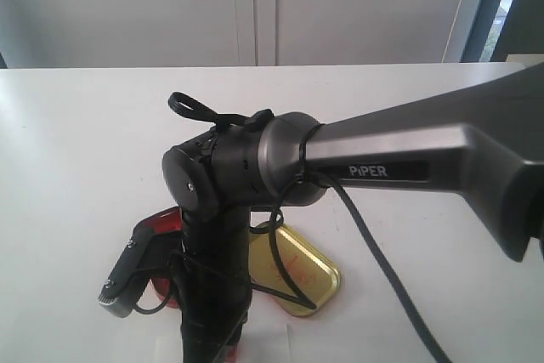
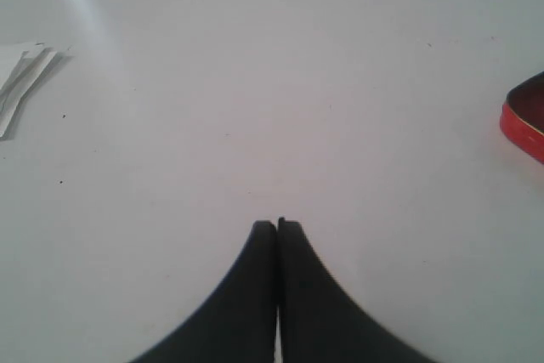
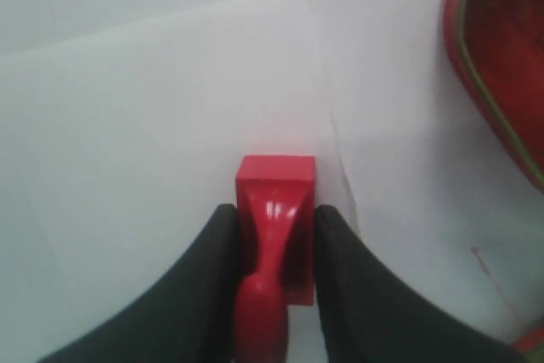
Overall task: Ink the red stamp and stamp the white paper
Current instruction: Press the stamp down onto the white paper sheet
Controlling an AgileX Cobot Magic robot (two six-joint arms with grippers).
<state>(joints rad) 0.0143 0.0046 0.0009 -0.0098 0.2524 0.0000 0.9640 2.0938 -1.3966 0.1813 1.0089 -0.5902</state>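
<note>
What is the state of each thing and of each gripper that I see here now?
red stamp: held upright, base down over the paper; contact cannot be told.
white paper: lying flat, no mark visible.
red ink tin: open.
gold lid: off, lying flat.
right gripper: shut on the red stamp.
left gripper: shut, empty.

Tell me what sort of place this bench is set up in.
Probably an indoor lab or office workroom, though little of the room shows: a plain white table, pale flat wall panels behind it, and a grey robot arm marked PiPER reaching over the tabletop.
</note>
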